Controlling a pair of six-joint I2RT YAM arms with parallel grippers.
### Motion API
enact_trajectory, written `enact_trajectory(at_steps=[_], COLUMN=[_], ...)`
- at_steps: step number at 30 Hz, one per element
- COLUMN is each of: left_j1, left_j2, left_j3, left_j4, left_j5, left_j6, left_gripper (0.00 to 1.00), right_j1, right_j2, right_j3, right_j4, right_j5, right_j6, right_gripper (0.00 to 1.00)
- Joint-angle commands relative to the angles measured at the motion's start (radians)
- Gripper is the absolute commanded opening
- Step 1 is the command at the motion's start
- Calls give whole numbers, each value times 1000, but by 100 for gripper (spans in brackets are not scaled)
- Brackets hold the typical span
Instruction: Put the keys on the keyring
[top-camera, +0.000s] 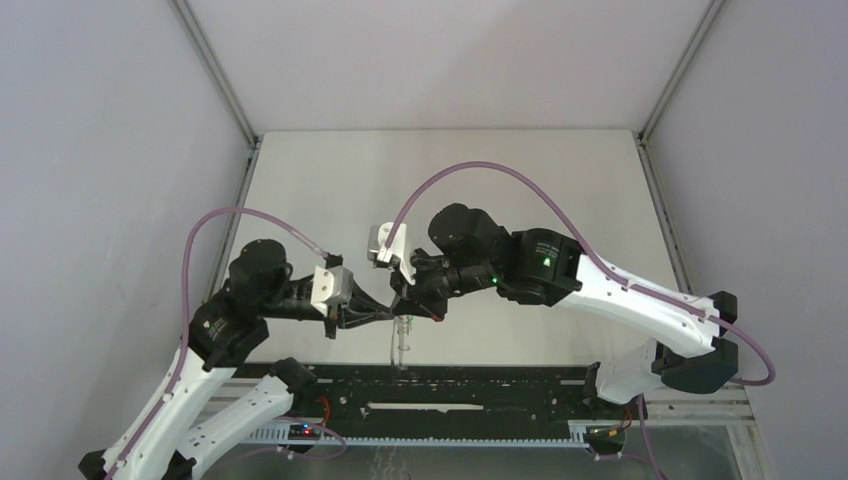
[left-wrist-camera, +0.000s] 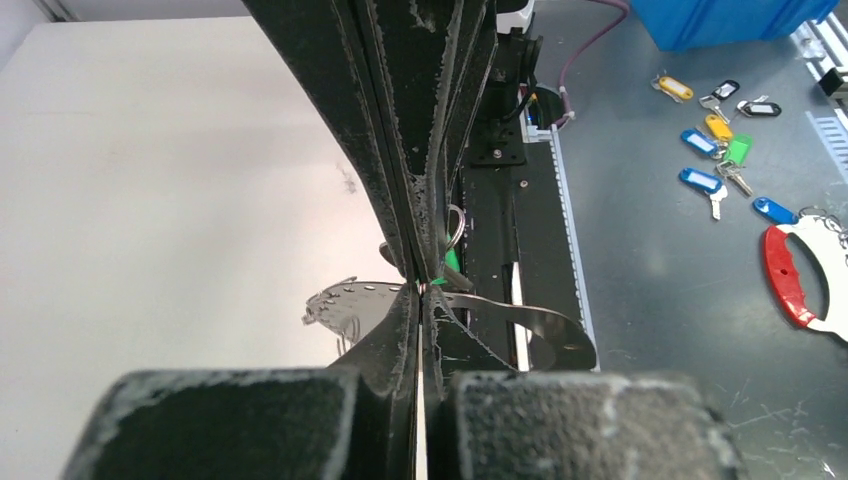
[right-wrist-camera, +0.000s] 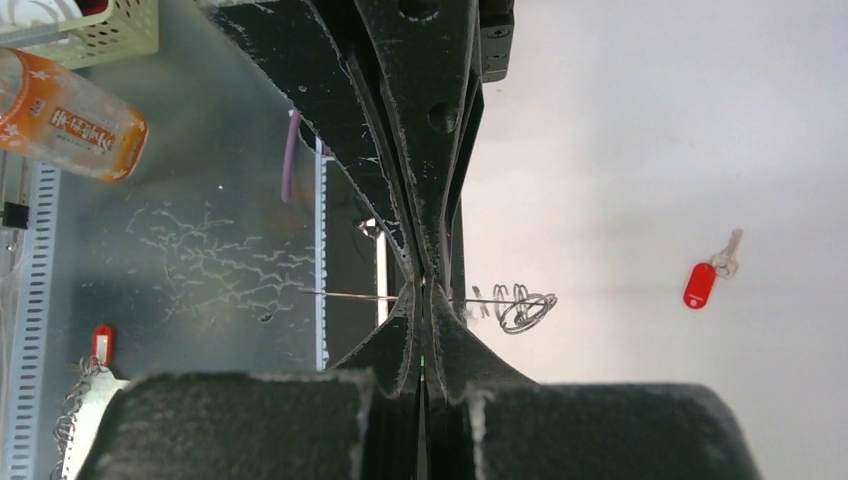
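Pinching shut, gripped keyring (right-wrist-camera: 525, 305) in right and left jaws, green key (left-wrist-camera: 447, 262) beside them. Apparently threaded only green key, with red key (right-wrist-camera: 700, 285) well apart from jaws.

From my seat I can make out white characters on the orange label of the bottle (right-wrist-camera: 72, 112) in the right wrist view, but they are too blurred for me to read. Nothing else I see carries legible text, numbers or signs.
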Motion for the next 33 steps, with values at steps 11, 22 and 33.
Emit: enact_trajectory(at_steps=[11, 22, 33], left_j1=[-10, -2, -2], left_j2=[-54, -50, -56], left_j3=[7, -9, -8], left_j4=[232, 400, 406], left_j5=[-49, -146, -219], left_j6=[-230, -430, -347], left_gripper=[0, 0, 0], right_j1=[-178, -191, -315], right_j2=[-301, -431, -401], right_j3=[-320, -454, -459], right_j4=[455, 580, 688], right_j5=[-131, -117, -341], right_j6=[224, 305, 518], right_gripper=[60, 100, 82])
